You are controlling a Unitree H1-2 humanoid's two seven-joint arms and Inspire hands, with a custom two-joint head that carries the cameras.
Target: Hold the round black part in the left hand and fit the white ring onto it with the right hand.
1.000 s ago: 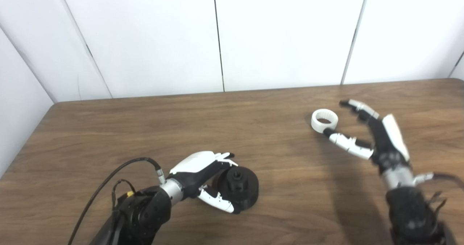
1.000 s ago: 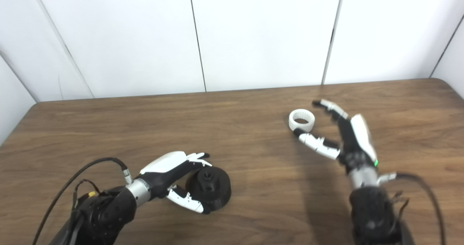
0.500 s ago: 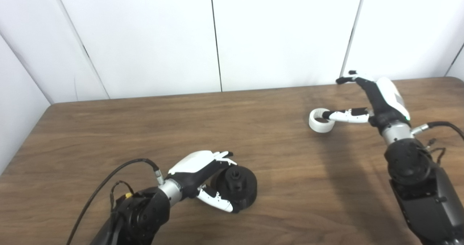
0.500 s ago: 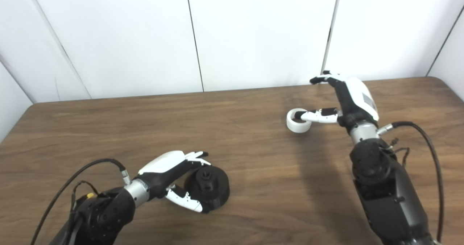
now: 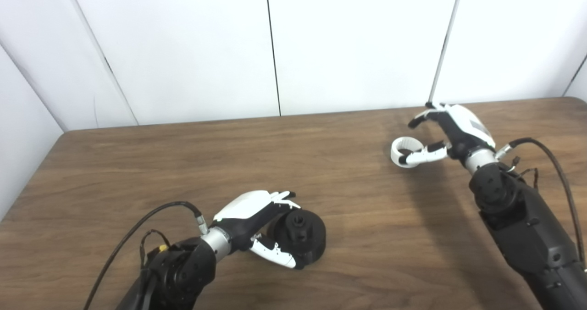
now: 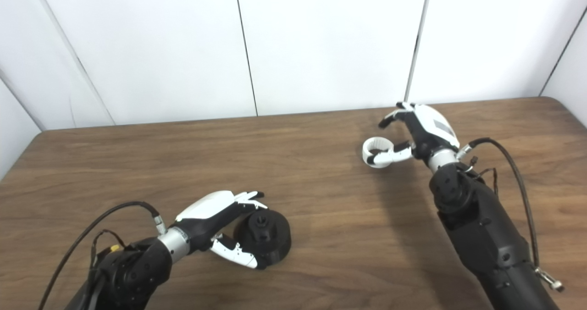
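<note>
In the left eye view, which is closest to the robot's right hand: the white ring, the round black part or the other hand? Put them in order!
From the right hand:
1. White ring, right beside it, its thumb at the ring.
2. Round black part, far off toward the near left.
3. Left hand, just left of the black part, curled around it.

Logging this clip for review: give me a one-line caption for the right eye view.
Left hand cups the round black part on the wooden table; right hand, fingers apart, reaches around the white ring.
</note>
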